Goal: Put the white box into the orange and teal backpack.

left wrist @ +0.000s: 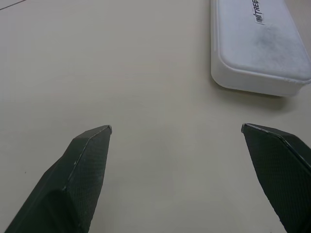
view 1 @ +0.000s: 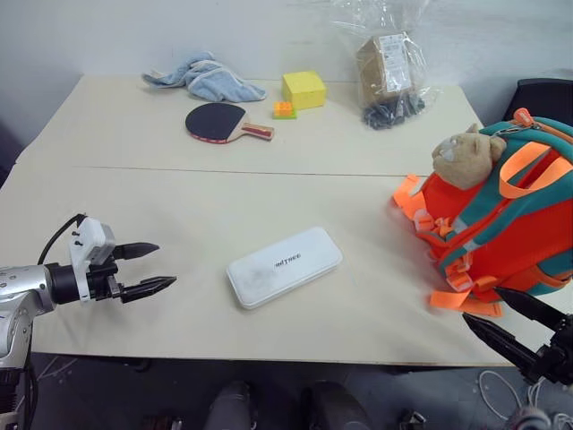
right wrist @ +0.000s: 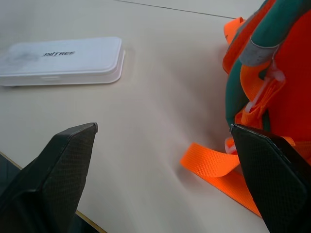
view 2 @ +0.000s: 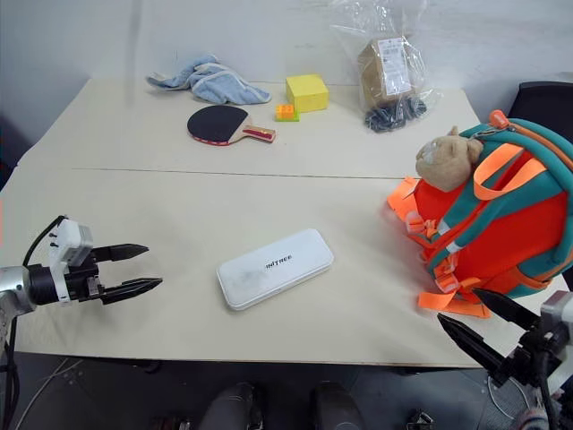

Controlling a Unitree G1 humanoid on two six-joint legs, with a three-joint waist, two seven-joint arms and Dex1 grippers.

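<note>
Both grippers, left (view 1: 148, 267) & right (view 1: 512, 321), spread wide & empty; flat white box (view 1: 284, 266) may skid on surface (view 1: 161, 197) toward orange and teal backpack (view 1: 501, 224) if pinched off-center.

Head stereo high, wrist views table-close

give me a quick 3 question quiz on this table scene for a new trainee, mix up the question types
1. True or false: the white box lies flat on the table, held by neither gripper.
2. Multiple choice: the tan plush bear sits on A) the blue towel, B) the orange and teal backpack, C) the clear plastic bag.
3. Fill in: beside the red-edged paddle stands a ______ cube block.

Key
1. True. The left gripper and right gripper are both open and empty.
2. B
3. yellow
</note>
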